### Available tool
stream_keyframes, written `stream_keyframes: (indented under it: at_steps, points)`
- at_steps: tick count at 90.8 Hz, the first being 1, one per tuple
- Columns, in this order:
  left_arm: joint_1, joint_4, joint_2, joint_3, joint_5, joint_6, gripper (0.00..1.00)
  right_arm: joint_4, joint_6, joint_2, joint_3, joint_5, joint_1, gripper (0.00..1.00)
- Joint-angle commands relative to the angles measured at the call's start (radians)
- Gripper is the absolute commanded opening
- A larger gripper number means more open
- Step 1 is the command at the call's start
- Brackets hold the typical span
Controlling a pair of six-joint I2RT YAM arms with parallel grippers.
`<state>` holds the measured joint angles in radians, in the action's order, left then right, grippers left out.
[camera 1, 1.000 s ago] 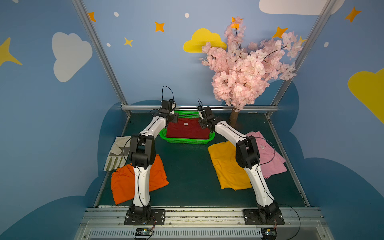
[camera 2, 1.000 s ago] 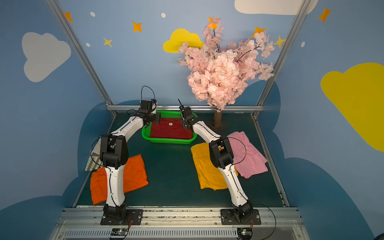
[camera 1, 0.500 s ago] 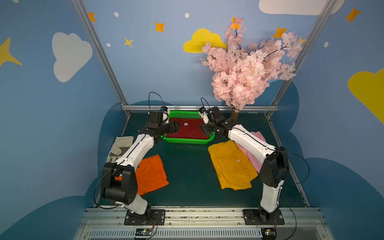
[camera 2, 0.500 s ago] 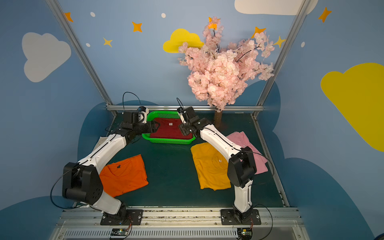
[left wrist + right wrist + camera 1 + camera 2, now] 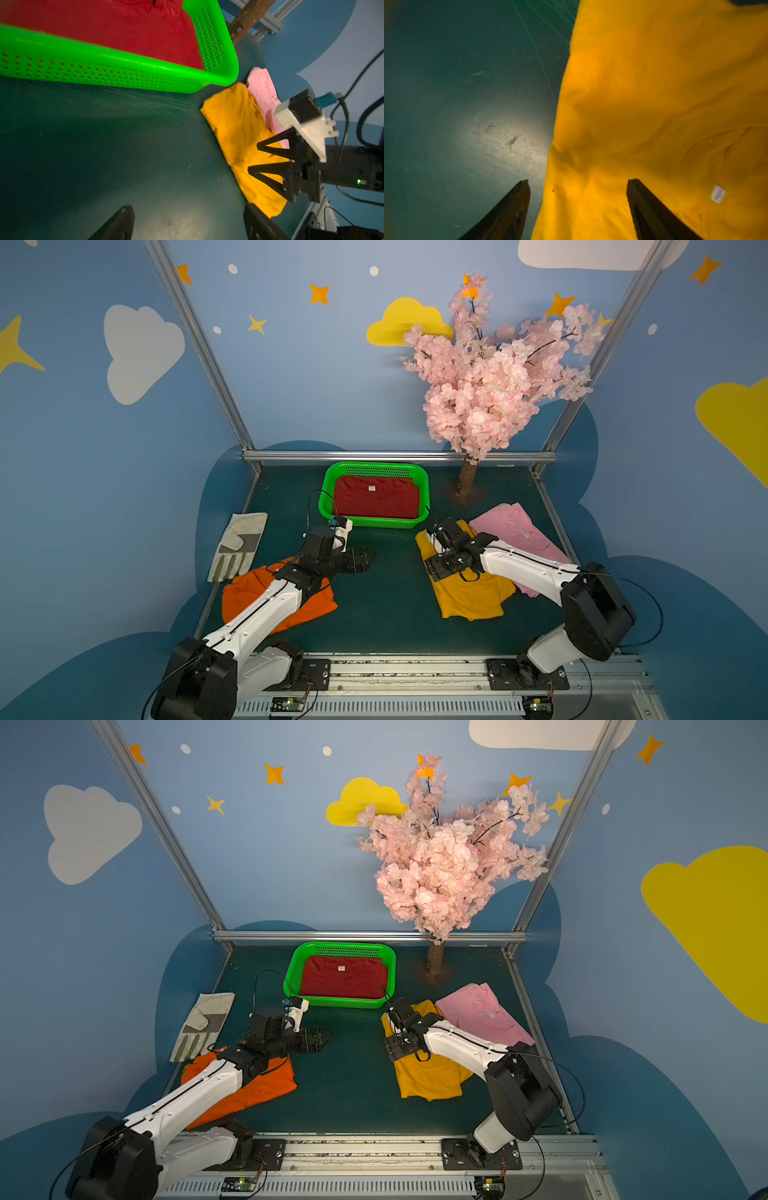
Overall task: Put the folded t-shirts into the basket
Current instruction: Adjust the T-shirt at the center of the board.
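Yellow t-shirt (image 5: 469,593) lies flat on mat (image 5: 382,614), just near-right of basket (image 5: 374,523), long axis near-far. Right gripper (image 5: 577,182), jaws wide and empty, hangs over its left edge, so it's the nearer arm. Left gripper (image 5: 368,560), also wide and empty, sits well left.

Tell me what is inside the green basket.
Only the dark red t-shirt lies inside the green basket, flat, with a small white label facing up. It covers most of the floor, so anything beneath it is hidden.

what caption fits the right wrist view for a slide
Open right pincer over the edge of the yellow shirt on the green table
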<state>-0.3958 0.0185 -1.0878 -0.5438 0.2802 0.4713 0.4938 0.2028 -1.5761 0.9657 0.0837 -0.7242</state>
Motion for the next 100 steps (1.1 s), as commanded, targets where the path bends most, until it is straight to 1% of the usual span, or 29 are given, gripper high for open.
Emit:
stream_keyframes:
  at_steps: [1,15,19,24,28,34,44,51,58,63,71,78,82,90,100]
  points:
    - [-0.020,-0.035,0.025,0.052,-0.038,0.018,0.86,-0.106,0.031,-0.069,0.004,-0.042,-0.007,0.72]
    - [-0.031,-0.042,0.037,0.107,-0.069,0.004,0.86,-0.096,0.005,-0.169,0.037,-0.045,-0.013,0.62]
    - [-0.032,-0.040,0.041,0.118,-0.080,0.000,0.86,-0.083,-0.003,-0.193,0.053,-0.043,-0.021,0.57]
    - [-0.032,-0.041,0.045,0.132,-0.094,0.000,0.87,-0.053,-0.017,-0.216,0.074,-0.039,-0.047,0.47]
    - [-0.032,-0.045,0.050,0.145,-0.108,0.003,0.87,-0.032,-0.035,-0.233,0.090,-0.037,-0.076,0.40]
    - [-0.030,-0.049,0.058,0.164,-0.135,0.012,0.87,0.006,-0.075,-0.246,0.111,-0.045,-0.133,0.32]
    - [-0.028,0.006,0.087,0.170,-0.185,0.029,0.87,0.059,-0.156,-0.247,0.134,-0.102,-0.251,0.26]
    - [-0.028,0.035,0.114,0.176,-0.193,0.018,0.87,0.079,-0.207,-0.231,0.130,-0.154,-0.323,0.26]
    - [-0.028,0.056,0.148,0.191,-0.193,0.012,0.87,0.083,-0.243,-0.192,0.109,-0.182,-0.363,0.26]
    - [-0.031,0.057,0.173,0.201,-0.185,0.013,0.87,0.073,-0.256,-0.163,0.091,-0.181,-0.360,0.31]
    - [-0.044,0.046,0.195,0.214,-0.166,0.014,0.87,0.061,-0.251,-0.117,0.060,-0.180,-0.302,0.42]
    - [-0.065,0.022,0.188,0.212,-0.164,-0.003,0.87,0.048,-0.247,-0.057,0.029,-0.228,-0.248,0.58]
    - [-0.085,0.008,0.168,0.202,-0.175,-0.022,0.87,0.025,-0.246,0.004,0.001,-0.256,-0.226,0.64]
    - [-0.132,-0.016,0.102,0.169,-0.181,-0.078,0.86,-0.031,-0.212,0.122,-0.071,-0.325,-0.169,0.73]
    - [-0.195,-0.049,-0.011,0.105,-0.174,-0.131,0.85,-0.093,-0.117,0.286,-0.176,-0.385,-0.063,0.77]
